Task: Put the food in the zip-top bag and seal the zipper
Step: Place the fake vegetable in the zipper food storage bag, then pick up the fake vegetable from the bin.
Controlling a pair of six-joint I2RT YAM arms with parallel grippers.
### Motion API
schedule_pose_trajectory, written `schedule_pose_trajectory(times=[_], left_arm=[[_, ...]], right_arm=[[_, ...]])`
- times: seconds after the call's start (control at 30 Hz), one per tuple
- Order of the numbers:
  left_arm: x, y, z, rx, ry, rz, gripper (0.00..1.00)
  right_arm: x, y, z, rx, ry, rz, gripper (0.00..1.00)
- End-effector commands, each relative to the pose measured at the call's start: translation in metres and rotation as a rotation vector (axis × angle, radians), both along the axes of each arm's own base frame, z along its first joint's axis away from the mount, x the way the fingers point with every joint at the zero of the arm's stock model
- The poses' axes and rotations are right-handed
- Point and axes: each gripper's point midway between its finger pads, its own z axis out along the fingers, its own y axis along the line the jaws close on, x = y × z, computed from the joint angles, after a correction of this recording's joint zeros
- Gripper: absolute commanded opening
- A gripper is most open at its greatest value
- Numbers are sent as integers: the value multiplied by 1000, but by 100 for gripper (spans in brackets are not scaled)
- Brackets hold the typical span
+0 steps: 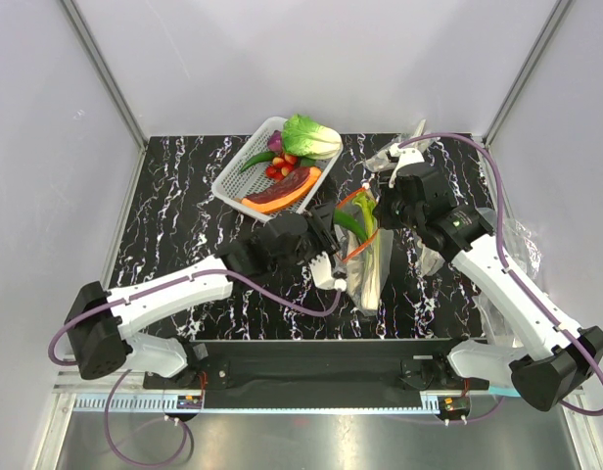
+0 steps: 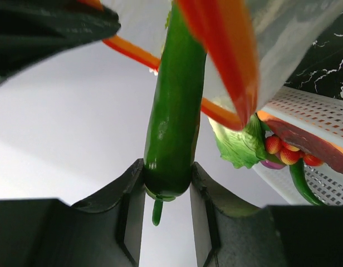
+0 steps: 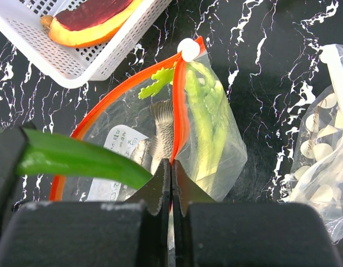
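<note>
The pepper (image 2: 174, 111) was long, glossy and hard-looking. It sat with its stalk end clamped between the pads of the left end effector (image 2: 167, 173) and its tapered tip reaching over the mouth of the bag (image 3: 132, 128). It probably weighed little and would not bend, but its slick skin and round section suggested it could swivel or slide in a hold so near one end. That hold did suit feeding the tip in first; a grip nearer the middle would have been steadier.

The bag was held up over the tabletop (image 3: 272, 67) with its mouth open in a loop of the zipper (image 3: 180, 105). The leek (image 3: 207, 117) was already inside, beside the white label (image 3: 110, 153). The right end effector (image 3: 171, 172) was closed tight on the near lip, with the orange strip running in between its fingers. The film looked thin and floppy, likely to sag shut wherever nothing held it. The zipper was the firmest part, so it was the sensible place to hold the bag open. To seal it, I would pinch one end of the strip and run along — not press the middle.

A white basket (image 3: 93, 69) stood just past the mouth, holding an orange-and-maroon slice (image 3: 88, 19). A crinkled clear pouch (image 3: 327, 144) lay off to the right, apart from the bag.
</note>
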Motion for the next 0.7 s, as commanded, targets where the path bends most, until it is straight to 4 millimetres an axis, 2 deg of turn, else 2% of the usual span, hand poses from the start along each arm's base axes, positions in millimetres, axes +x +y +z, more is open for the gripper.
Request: schedule_pose_trajectory(times=[0.0, 0.03, 0.1, 0.13, 0.2, 0.27, 0.33, 0.4, 0.43, 0.47, 0.57, 0.6, 0.67], left_arm=[[-5, -16, 37, -46, -98, -35, 15], [-9, -21, 38, -51, -96, -60, 30], [-16, -26, 39, -72, -104, -92, 52], [-19, -29, 44, -97, -116, -108, 69], [-23, -30, 46, -119, -117, -115, 85], [-29, -31, 58, -177, -121, -138, 89], [-38, -34, 69, -286, -29, -164, 92], [-43, -27, 84, -399, 55, -145, 96], [-53, -31, 92, -445, 92, -195, 99], [-60, -25, 103, -491, 111, -211, 99], [-74, -16, 119, -635, 235, -235, 99], [-77, -14, 122, -723, 334, -216, 99], [-72, 2, 152, -971, 423, -160, 99]], right_arm=[[5, 3, 19, 46, -66, 0, 0], [5, 2, 18, 45, -65, 0, 0], [4, 2, 17, 43, -64, 1, 0], [4, 2, 17, 46, -66, 0, 0], [3, 2, 16, 44, -67, 1, 0], [3, 0, 16, 42, -68, -3, 0], [3, -2, 18, 43, -73, -10, 0], [2, -3, 16, 37, -72, -13, 0], [2, -3, 18, 39, -77, -15, 0], [1, -3, 16, 37, -73, -15, 0], [1, -4, 17, 39, -79, -19, 0], [1, -4, 17, 40, -78, -20, 0], [1, -4, 17, 41, -77, -21, 0]])
